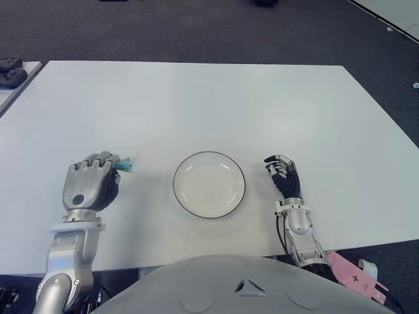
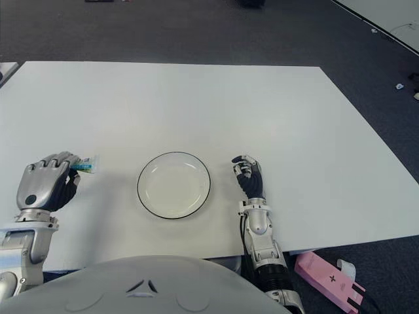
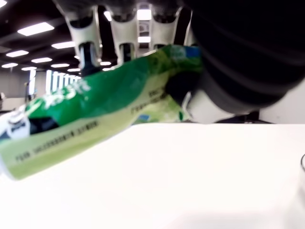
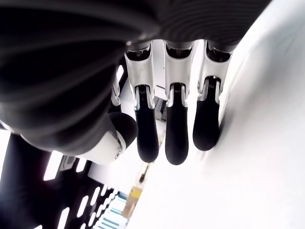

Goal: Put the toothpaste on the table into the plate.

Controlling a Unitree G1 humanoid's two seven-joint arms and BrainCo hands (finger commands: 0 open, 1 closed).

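The left hand's fingers were closed around the toothpaste, which seemed just above the table, left of the plate. To do well, the left hand should keep a firm grip, carry the tube right over the rim, and open low. The right hand, right of the plate, held nothing, fingers loosely curled. One toothpaste, one plate, two hands.

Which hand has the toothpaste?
The left hand, left of the plate, grips the green toothpaste; the right hand holds nothing.
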